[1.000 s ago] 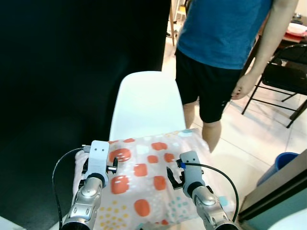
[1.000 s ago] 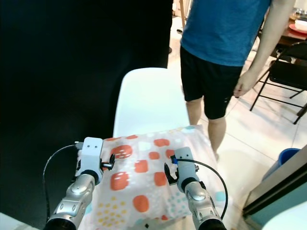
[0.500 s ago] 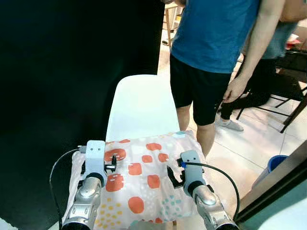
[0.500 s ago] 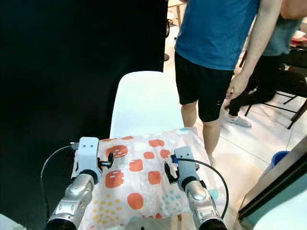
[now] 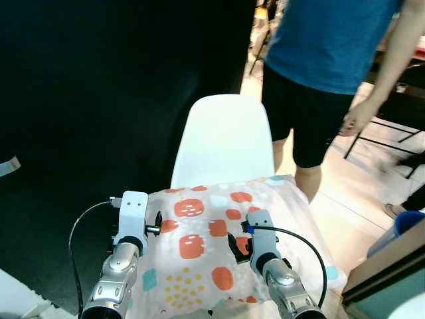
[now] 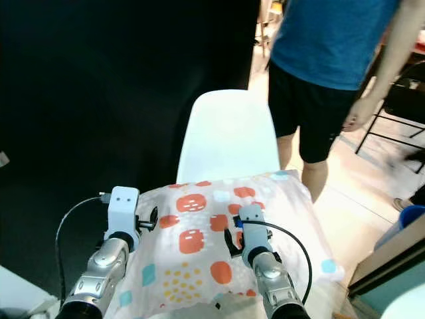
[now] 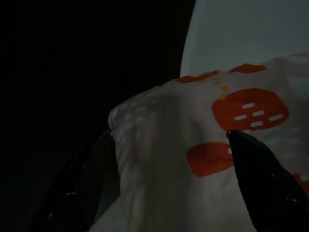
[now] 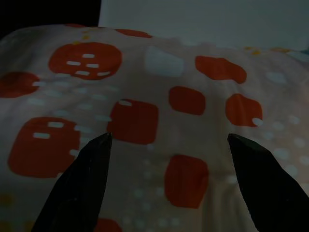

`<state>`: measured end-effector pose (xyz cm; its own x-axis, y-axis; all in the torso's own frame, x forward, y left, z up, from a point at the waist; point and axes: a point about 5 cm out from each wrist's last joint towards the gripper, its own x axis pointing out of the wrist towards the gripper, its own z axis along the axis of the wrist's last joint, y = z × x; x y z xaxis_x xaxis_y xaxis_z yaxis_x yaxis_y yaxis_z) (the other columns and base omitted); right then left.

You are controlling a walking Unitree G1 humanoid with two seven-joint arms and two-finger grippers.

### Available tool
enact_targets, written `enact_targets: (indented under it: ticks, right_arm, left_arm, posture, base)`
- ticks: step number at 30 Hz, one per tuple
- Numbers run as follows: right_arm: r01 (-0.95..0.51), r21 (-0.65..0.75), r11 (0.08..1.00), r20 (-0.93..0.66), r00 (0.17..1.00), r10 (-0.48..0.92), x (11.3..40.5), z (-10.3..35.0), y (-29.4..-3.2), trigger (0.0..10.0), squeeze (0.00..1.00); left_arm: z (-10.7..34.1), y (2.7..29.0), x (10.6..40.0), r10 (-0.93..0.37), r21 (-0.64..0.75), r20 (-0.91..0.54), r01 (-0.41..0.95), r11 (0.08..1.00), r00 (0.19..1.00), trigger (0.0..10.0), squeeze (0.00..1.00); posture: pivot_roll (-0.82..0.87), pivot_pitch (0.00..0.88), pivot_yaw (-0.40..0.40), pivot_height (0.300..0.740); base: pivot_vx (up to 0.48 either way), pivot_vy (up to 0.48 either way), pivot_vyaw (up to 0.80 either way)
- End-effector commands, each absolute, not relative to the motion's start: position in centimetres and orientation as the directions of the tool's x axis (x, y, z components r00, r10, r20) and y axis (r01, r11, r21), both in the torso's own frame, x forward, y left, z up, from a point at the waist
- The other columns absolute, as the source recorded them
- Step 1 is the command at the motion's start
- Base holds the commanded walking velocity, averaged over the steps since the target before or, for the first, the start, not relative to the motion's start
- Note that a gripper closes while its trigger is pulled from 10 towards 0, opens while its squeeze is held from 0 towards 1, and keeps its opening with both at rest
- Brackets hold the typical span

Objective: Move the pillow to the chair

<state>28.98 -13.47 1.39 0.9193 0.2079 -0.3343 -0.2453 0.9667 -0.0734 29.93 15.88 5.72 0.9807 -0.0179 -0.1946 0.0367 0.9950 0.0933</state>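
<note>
A pillow (image 5: 219, 252), pale with orange-red squares, small teal squares and yellow dots, lies across the seat of a white moulded chair (image 5: 226, 143); the chair's curved back rises clear behind it, against a black backdrop (image 5: 99, 100); the pillow overhangs the seat on the robot's right, where one corner with a teal patch droops over the pale tiled floor (image 5: 345, 212); the left claw (image 7: 169, 179) sits at the pillow's left edge, and in the left wrist view its two black fingers (image 7: 263, 169) stand parted on either side of a bunched corner of the fabric, one against the printed top and one on the dark side, though whether they are pinching the cloth I cannot tell; the right claw (image 8: 169, 179) is over the middle of the pillow, its fingertips (image 8: 91, 164) spread wide apart with the orange squares showing between them, so it is open and holding nothing; a black cable loops from each wrist; just behind and to the right of the chair stands a person (image 5: 325, 60) in a blue shirt and black shorts, one hand (image 5: 356, 118) hanging loose at the side; a black folding chair (image 5: 398, 113) stands beyond, and a blue bin (image 5: 406, 222) sits at the far right beside a grey panel edge.
</note>
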Motion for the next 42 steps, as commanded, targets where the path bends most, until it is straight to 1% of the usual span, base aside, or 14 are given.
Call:
enact_targets:
  ticks: [1,6,11,16,21,27,42]
  right_arm:
    - [-0.220,-0.065,0.973,-0.353,0.917,0.184,28.72,0.99,-14.03,10.0,0.00]
    - [-0.212,-0.066,0.975,-0.352,0.919,0.176,28.77,1.02,-14.23,10.0,0.00]
    - [-0.195,-0.052,0.979,-0.363,0.917,0.164,28.76,0.93,-14.39,10.0,0.00]
    - [-0.199,-0.053,0.978,-0.363,0.917,0.167,28.70,0.93,-14.38,10.0,0.00]
    - [-0.216,-0.050,0.975,-0.356,0.916,0.185,28.65,0.97,-14.09,10.0,0.00]
    - [-0.198,-0.036,0.979,-0.362,0.916,0.172,28.51,0.93,-14.24,10.0,0.00]
    - [-0.187,-0.052,0.981,-0.385,0.910,0.153,28.37,0.75,-14.71,10.0,0.00]
  left_arm:
    - [5.60,15.33,29.94,-0.044,0.112,-0.203,0.068,0.991,0.978,10.0,0.00]
    - [5.46,14.99,29.96,-0.062,0.119,-0.212,0.089,0.989,0.975,10.0,0.00]
    - [5.30,14.93,29.90,-0.058,0.093,-0.215,0.080,0.992,0.975,10.0,0.00]
    - [5.27,14.92,29.81,-0.066,0.097,-0.218,0.088,0.991,0.974,10.0,0.00]
    - [5.22,15.07,29.78,-0.061,0.099,-0.220,0.085,0.991,0.974,10.0,0.00]
    - [5.18,14.93,29.87,-0.072,0.102,-0.223,0.096,0.990,0.972,10.0,0.00]
    - [5.26,14.62,30.09,-0.083,0.095,-0.220,0.106,0.990,0.972,10.0,0.00]
  posture:
    - [0.01,0.067,-0.050,0.740]
    - [0.01,0.069,-0.045,0.740]
    - [0.00,0.070,-0.042,0.740]
    - [0.00,0.071,-0.042,0.740]
    - [0.00,0.071,-0.035,0.740]
    - [-0.01,0.074,-0.024,0.740]
    - [-0.01,0.070,-0.030,0.740]
  base:
    - [0.000,0.000,0.00]
    - [0.000,0.000,0.00]
    - [0.000,0.000,0.00]
    - [0.000,0.000,0.00]
    - [0.000,0.000,-0.70]
    - [0.000,0.000,-0.80]
    - [0.000,0.000,-0.80]
